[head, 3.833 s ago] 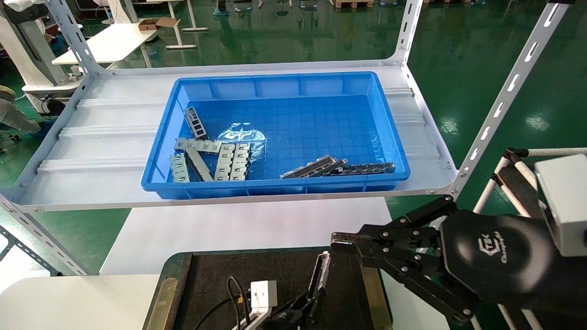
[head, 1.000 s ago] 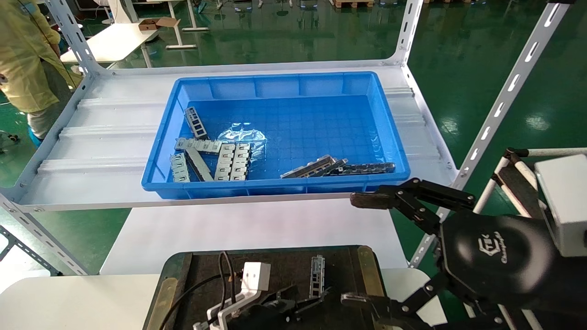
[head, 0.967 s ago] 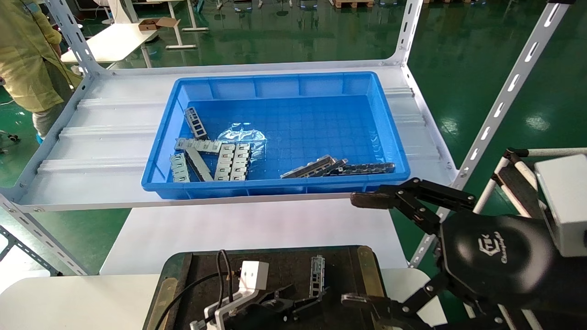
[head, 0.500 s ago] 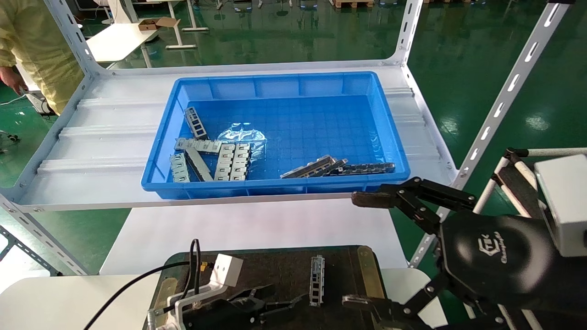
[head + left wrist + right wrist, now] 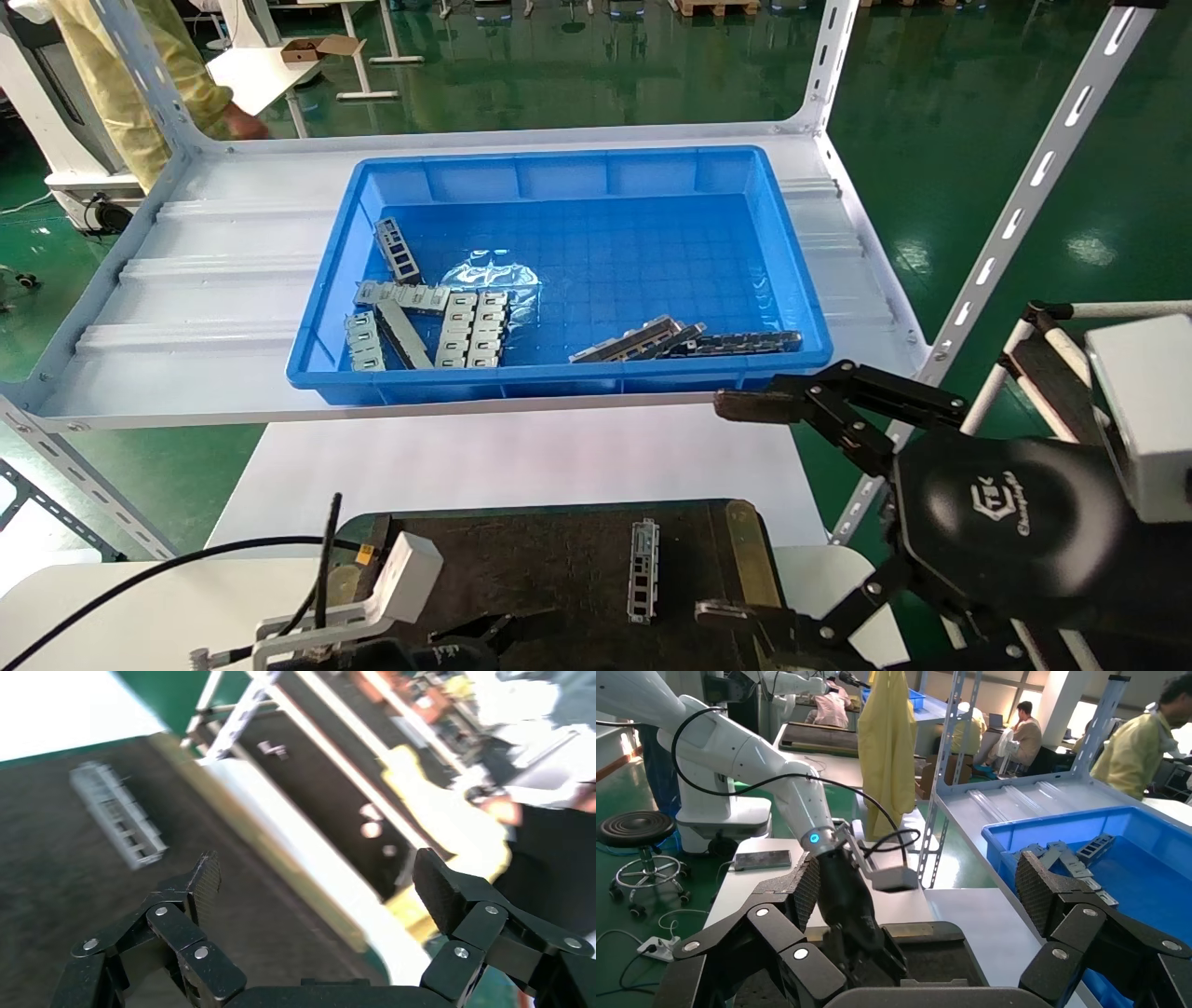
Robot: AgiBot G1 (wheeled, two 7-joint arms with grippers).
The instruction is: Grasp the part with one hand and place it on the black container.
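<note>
The part [image 5: 643, 570], a narrow silver-grey bracket with cutouts, lies flat and free on the black container [image 5: 559, 559], near its right brass strip. My left gripper [image 5: 494, 634], the hand with the white box [image 5: 410, 564] and looped cable, is open and empty at the container's near edge, left of the part and apart from it. In the left wrist view its fingers [image 5: 205, 881] stand wide apart over the container [image 5: 70, 903], with the part [image 5: 118, 815] farther off. My right gripper [image 5: 736, 511] is open and empty, right of the container.
A blue bin [image 5: 559, 270] on the white shelf [image 5: 214, 308] holds several more grey brackets [image 5: 470, 326] and darker strips [image 5: 736, 343]. A slanted shelf post [image 5: 1015, 205] stands at the right. A person in yellow [image 5: 140, 65] stands behind the shelf at the left.
My left gripper has drawn back to the left and toward me, away from the part, which stays on the container. The right gripper has not moved. The person has shifted behind the shelf.
</note>
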